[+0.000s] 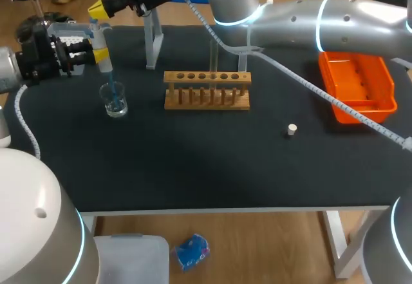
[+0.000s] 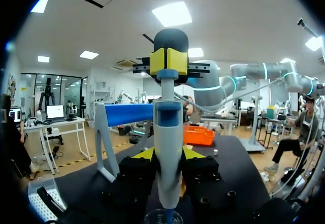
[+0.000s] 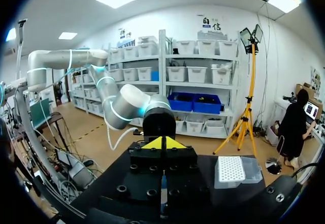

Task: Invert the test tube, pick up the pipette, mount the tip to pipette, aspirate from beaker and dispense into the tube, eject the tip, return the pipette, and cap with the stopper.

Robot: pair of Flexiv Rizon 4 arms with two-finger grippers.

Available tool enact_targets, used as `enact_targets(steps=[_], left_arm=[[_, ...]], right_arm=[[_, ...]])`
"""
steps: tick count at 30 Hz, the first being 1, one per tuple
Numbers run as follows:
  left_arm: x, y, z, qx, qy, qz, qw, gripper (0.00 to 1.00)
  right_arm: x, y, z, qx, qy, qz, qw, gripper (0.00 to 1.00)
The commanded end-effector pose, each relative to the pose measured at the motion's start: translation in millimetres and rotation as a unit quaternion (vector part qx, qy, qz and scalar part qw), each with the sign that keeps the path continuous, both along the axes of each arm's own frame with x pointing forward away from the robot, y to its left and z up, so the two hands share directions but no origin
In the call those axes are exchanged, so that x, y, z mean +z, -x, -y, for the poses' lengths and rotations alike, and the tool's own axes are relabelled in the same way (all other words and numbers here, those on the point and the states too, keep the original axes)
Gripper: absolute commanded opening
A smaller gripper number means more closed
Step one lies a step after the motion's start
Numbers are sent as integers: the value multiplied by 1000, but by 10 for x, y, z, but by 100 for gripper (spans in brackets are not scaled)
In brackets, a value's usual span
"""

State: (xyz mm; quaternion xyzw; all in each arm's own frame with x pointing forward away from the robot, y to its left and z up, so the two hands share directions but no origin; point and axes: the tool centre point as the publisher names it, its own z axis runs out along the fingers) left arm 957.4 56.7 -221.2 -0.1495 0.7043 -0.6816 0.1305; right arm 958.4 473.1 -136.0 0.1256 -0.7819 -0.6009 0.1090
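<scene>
My left gripper [image 1: 95, 52] is shut on the white pipette [image 1: 103, 57] and holds it upright. The pipette's blue tip [image 1: 114, 91] dips into the small glass beaker [image 1: 116, 102]. In the left wrist view the pipette [image 2: 167, 153] stands between my yellow fingertips [image 2: 143, 155], with the beaker's rim [image 2: 163, 217] just below. My right gripper [image 1: 96, 8], reaching across from the right, is shut and sits on top of the pipette's plunger [image 2: 170, 36]. A clear tube [image 1: 213, 62] stands in the wooden rack [image 1: 206, 92]. The white stopper [image 1: 292, 129] lies on the mat, right of the rack.
A grey pipette stand [image 1: 153, 39] rises behind the rack. An orange bin [image 1: 358, 85] sits at the right under my right arm. A white tip box [image 3: 231, 169] lies beside the right gripper. My right arm's cable [image 1: 309, 85] crosses above the rack.
</scene>
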Motion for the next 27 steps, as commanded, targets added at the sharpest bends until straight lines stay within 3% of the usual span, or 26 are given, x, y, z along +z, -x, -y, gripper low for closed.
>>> enact_targets(steps=[1, 27], left_arm=[[22, -5, 6, 1, 0, 1, 1000, 0], [22, -5, 6, 1, 0, 1, 1000, 0]], right_arm=[[-59, -35, 10, 2, 2, -3, 1000, 0], [-254, -14, 6, -1, 14, -22, 1000, 0]])
